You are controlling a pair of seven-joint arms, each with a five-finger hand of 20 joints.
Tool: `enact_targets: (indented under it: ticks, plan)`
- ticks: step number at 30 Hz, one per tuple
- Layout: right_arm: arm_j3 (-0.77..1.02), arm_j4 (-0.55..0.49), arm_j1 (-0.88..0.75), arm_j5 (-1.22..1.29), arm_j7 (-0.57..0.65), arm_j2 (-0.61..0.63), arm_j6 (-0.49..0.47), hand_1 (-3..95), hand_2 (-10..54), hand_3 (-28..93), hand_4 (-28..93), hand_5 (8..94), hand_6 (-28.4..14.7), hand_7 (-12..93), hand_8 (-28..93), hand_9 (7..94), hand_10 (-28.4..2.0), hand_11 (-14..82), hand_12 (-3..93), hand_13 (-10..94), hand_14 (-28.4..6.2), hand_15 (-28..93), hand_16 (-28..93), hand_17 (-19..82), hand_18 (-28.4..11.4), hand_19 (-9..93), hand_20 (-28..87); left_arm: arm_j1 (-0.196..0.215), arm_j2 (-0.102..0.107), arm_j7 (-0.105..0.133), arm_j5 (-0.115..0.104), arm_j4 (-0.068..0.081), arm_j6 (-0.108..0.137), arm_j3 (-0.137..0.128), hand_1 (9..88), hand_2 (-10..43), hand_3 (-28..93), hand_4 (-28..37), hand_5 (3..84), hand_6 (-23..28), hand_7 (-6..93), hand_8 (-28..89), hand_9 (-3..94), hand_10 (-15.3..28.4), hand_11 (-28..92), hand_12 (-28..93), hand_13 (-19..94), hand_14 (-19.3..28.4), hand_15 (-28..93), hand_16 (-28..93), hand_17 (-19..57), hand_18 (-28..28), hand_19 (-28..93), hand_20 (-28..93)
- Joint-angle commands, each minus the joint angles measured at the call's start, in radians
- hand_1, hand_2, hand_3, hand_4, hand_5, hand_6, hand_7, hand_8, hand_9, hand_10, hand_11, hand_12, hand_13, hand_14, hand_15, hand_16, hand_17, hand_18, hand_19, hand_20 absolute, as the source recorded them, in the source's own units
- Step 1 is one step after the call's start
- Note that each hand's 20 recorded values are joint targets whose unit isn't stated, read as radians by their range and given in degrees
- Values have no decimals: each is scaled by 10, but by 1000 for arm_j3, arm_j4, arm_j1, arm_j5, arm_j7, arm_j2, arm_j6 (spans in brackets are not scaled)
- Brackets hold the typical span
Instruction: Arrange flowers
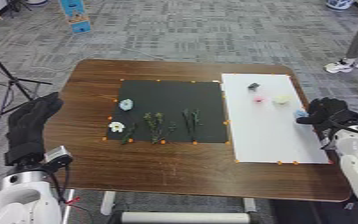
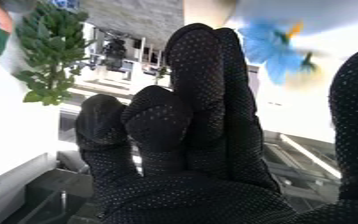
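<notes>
The right hand [image 1: 328, 111] in its black cloth glove is nearly closed. Just beside it, by the gap between thumb and fingers, is the blue flower [image 1: 301, 114]. Farther from the hand come a pale yellow flower [image 1: 281, 99], then a small pink flower [image 1: 259, 99].

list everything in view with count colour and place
table: 1, brown, centre
mat: 1, black, table's middle
board: 1, white, table's right
stems: several, green, mat's near half
mat flowers: 2, pale blue and white, mat's left
board flowers: 2, pink and pale yellow, board's far half
blue flower: 1, blue, board's right edge
small item: 1, dark grey, board's far end
tripod: 1, black, left
left hand: 1, black, table's left edge
right hand: 1, black, near blue flower
</notes>
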Motion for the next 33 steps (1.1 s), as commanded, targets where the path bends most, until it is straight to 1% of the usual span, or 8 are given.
enact_targets:
  ticks: [1,9,15,17,19,23,28,33]
  plan:
    - [-45,33,23,-26,-13,-14,47,279,-95,652,-187,639,-12,306,-82,804,-127,434,304,737,-123,726,416,375,-258,856,645,-23,-8,-7,6,-4,-12,14,309,178,731,-264,523,18,188,-96,528,127,214,109,420,146,192,-16,90,106,117,192]
    - [-89,51,74,-36,-3,-11,52,290,-91,643,-186,655,-10,315,-87,812,-126,434,303,749,-119,724,414,386,-258,867,637,-18,-13,0,4,-6,-18,19,308,180,730,-263,523,18,188,-96,528,127,214,109,420,146,191,-16,90,107,118,191]
    - [-99,51,80,-54,-8,-9,26,324,-17,633,-190,671,-1,331,-87,824,-126,427,300,758,-117,720,410,390,-257,871,631,-20,-12,-4,3,-6,-23,17,308,180,729,-264,524,18,189,-96,527,127,214,109,420,147,191,-16,89,107,118,191]
    - [-100,53,78,-76,-24,-11,4,358,4,620,-200,677,3,338,-31,832,-124,424,300,762,-114,719,412,392,-256,874,627,-19,-12,-6,3,-7,-22,15,308,180,730,-264,524,18,189,-96,527,127,214,109,420,147,191,-16,88,108,119,191]
    - [-104,50,74,-84,-32,-8,-9,434,42,551,-194,688,8,340,96,844,-117,422,301,768,-111,718,413,396,-252,879,621,-13,-14,-3,1,-8,-24,10,307,180,730,-264,523,19,188,-96,527,127,214,109,419,147,190,-15,87,108,119,190]
    - [-107,38,69,-94,-65,4,-23,510,78,502,-194,699,16,354,151,852,-107,427,305,771,-106,723,417,402,-246,883,619,-5,-12,-3,-1,-9,-20,3,308,180,730,-265,522,19,187,-96,527,127,214,109,419,148,190,-15,87,108,119,189]
    - [-93,-43,50,-37,-45,62,24,528,89,496,-205,695,15,358,162,847,-97,434,310,770,-101,727,424,403,-242,884,620,9,-4,-1,-1,-1,-15,-9,306,179,731,-265,521,19,187,-95,527,128,214,110,420,148,190,-15,87,108,117,188]
    - [-90,-179,61,91,1,130,84,525,93,507,-205,690,12,362,169,841,-96,436,314,765,-99,732,433,403,-240,883,623,35,20,-7,-17,22,6,-42,301,174,731,-266,521,19,186,-95,526,128,213,109,418,145,186,-17,95,95,100,181]
